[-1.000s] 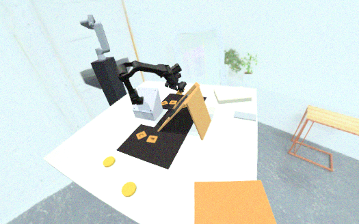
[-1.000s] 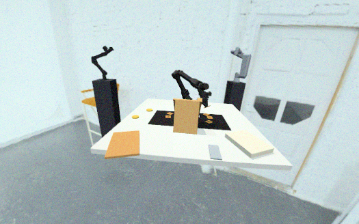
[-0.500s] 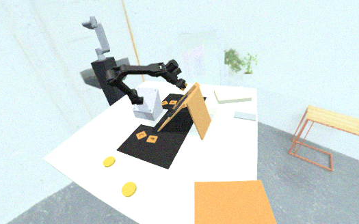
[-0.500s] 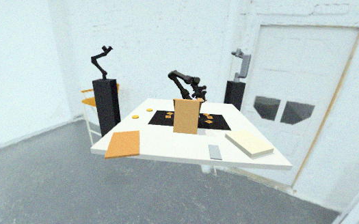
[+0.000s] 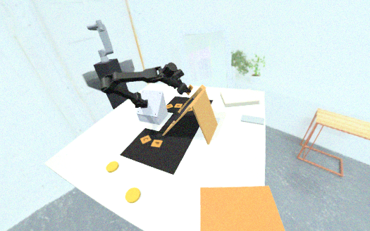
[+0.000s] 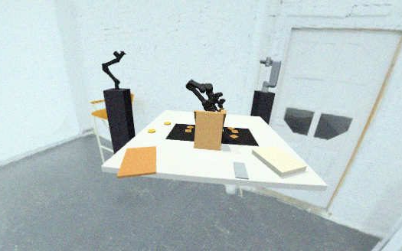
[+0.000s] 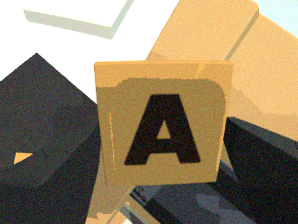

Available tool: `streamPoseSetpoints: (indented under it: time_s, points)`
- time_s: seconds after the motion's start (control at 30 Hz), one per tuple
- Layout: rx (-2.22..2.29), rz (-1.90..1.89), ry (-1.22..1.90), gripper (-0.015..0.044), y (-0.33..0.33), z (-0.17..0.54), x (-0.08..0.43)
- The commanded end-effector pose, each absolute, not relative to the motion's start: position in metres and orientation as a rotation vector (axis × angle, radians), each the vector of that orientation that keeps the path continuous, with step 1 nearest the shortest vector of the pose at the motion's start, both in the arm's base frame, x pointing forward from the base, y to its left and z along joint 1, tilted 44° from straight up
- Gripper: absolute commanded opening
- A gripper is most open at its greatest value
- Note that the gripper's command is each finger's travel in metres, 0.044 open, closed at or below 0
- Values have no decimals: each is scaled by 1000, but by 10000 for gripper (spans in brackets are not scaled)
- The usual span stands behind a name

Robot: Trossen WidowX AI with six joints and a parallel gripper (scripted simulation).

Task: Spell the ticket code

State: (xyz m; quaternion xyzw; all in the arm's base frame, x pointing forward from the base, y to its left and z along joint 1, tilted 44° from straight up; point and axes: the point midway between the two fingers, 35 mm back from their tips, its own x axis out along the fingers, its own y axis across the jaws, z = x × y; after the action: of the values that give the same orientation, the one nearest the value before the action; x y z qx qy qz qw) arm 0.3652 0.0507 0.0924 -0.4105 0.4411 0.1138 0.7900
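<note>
My gripper [image 5: 187,90] [image 7: 163,128] is shut on an orange tile [image 5: 190,88] [image 6: 223,110] with a black A, upright in the wrist view [image 7: 162,145]. The tile is in the air by the board's top corner, at the far end in the top view; whether it touches is unclear. The leaning board [image 5: 206,117] [image 6: 208,131] [image 7: 205,25] shows mostly its back in the exterior view. A dark strip, perhaps the rail, runs below the tile in the wrist view. Loose tiles [image 5: 145,139] [image 5: 156,143] [image 5: 178,105] [image 6: 233,136] lie on both sides. The ticket's code is not readable.
The tiles lie on a black mat [image 5: 170,162] [image 6: 247,141]. A pale box [image 5: 152,102] stands near the arm's base. Yellow discs [image 5: 112,166] [image 5: 132,195], an orange slab [image 5: 240,208] [image 6: 138,161], a cream block [image 5: 240,99] [image 6: 279,161] and a grey plate [image 5: 252,119] [image 6: 240,170] are on the counter.
</note>
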Motion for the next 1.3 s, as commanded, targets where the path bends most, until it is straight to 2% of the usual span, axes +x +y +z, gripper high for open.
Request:
streamPoseSetpoints:
  time_s: [0.0, 0.7, 1.27]
  points:
    - [-860, 198, 918, 0, 34, 109, 365]
    - [-677, -158, 772, 0, -72, 198, 339]
    - [-657, -485, 724, 0, -157, 249, 273]
